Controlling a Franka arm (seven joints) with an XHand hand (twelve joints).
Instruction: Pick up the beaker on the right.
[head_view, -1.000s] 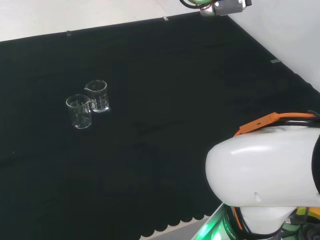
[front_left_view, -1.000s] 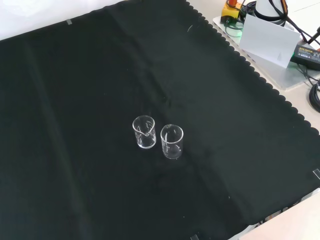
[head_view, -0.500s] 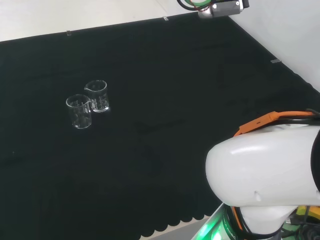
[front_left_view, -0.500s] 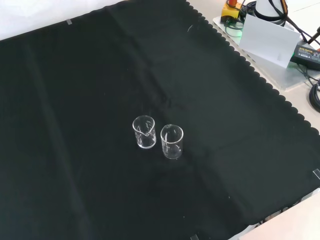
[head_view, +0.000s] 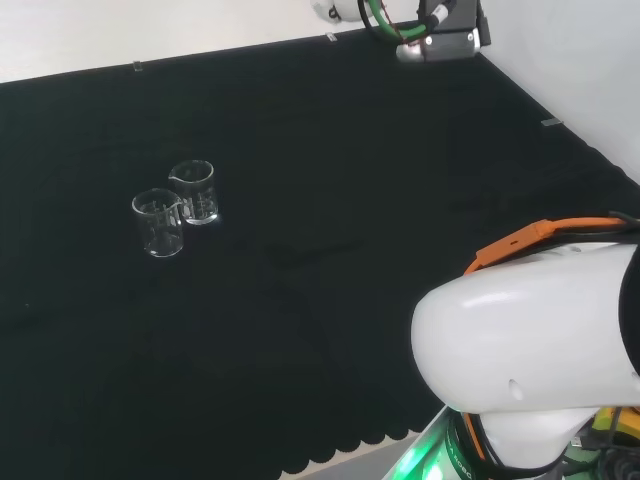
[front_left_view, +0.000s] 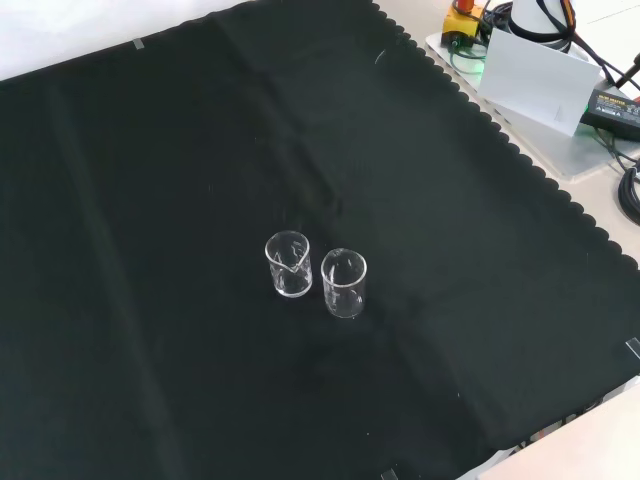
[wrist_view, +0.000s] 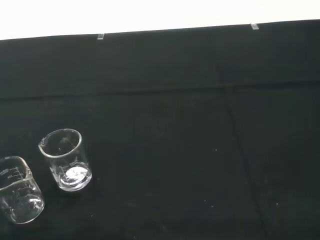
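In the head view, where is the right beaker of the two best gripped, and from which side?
Grip the right beaker round its straight wall at mid height, coming from its right in the head view. It stands upright, and the other beaker stands close at its left, so that side looks blocked.

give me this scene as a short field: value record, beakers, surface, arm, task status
surface: black cloth covering the bench
beakers: two clear glass beakers, both upright, apparently empty
beaker positions: side by side and close together near the cloth's middle in the front view; left beaker, right beaker
same pair in head view: nearer beaker, farther beaker
arm: white link at the head view's lower right, far from the beakers
task status: neither beaker is held or lifted; both stand on the cloth
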